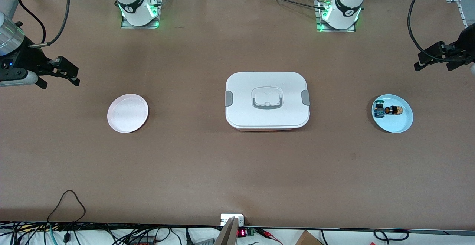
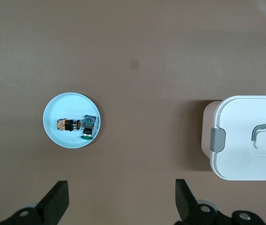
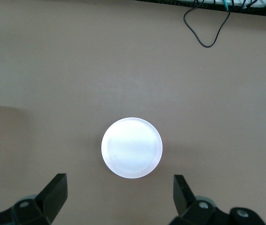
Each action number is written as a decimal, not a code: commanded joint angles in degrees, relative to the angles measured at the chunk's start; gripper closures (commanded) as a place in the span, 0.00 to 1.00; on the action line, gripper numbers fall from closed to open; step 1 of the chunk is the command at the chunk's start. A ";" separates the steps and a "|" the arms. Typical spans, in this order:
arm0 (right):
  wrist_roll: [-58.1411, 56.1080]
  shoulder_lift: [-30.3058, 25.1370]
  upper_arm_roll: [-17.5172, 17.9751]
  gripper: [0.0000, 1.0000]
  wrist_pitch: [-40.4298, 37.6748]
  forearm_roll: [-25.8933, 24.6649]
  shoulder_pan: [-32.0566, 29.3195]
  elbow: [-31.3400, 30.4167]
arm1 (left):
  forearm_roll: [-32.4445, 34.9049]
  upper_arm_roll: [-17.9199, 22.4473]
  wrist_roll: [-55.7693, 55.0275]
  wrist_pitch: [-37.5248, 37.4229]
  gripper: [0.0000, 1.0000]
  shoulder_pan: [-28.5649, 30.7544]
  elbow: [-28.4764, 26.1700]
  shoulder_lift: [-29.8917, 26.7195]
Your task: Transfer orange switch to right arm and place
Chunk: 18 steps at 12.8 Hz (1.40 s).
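The orange switch (image 1: 395,110) (image 2: 66,125), a tan boxy body with a black knob, lies on its side on a light blue plate (image 1: 399,125) (image 2: 58,105) toward the left arm's end of the table. My left gripper (image 1: 418,61) (image 2: 120,187) hangs open and empty over bare table beside that plate. At the right arm's end, the right arm with its silver wrist ring (image 1: 6,33) holds my right gripper (image 1: 62,76) (image 3: 119,180) open and empty over bare table, beside an empty pale pink plate (image 1: 127,113) (image 3: 131,147).
On the blue plate, touching the orange switch, lies a small blue-bodied part (image 1: 379,111) (image 2: 90,121) with a green piece (image 2: 86,136). A white lidded box (image 1: 245,89) (image 2: 245,117) with grey clips and a handle stands mid-table between the two plates. Cables hang along the table's near edge.
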 commanded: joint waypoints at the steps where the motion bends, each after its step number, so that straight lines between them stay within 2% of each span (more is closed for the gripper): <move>1: -0.15 0.06 -0.34 0.00 -1.15 0.91 -0.42 0.43 | 1.38 -0.51 0.70 -0.91 0.00 0.21 0.21 -0.59; 6: -0.07 0.06 -0.26 0.00 -1.06 0.91 -0.07 0.43 | 1.47 -0.43 0.43 -1.00 0.00 0.12 0.48 0.28; 10: -0.24 0.06 -0.26 0.00 -1.06 0.83 -0.07 0.52 | 1.38 -0.43 0.70 -0.91 0.00 0.03 0.39 4.23; 13: -0.07 -0.21 0.18 0.00 -1.15 0.74 0.80 0.43 | 1.56 -0.52 0.34 -1.26 0.00 -0.94 -2.23 5.20; 16: -0.06 -0.21 0.01 0.00 -1.58 0.83 1.16 0.52 | 1.20 -0.52 0.61 -1.09 0.00 0.90 -5.14 6.52; 18: 0.02 -0.21 -0.26 0.00 -2.03 0.74 0.98 0.52 | 1.21 -0.60 0.87 -0.65 0.00 4.93 -5.32 8.71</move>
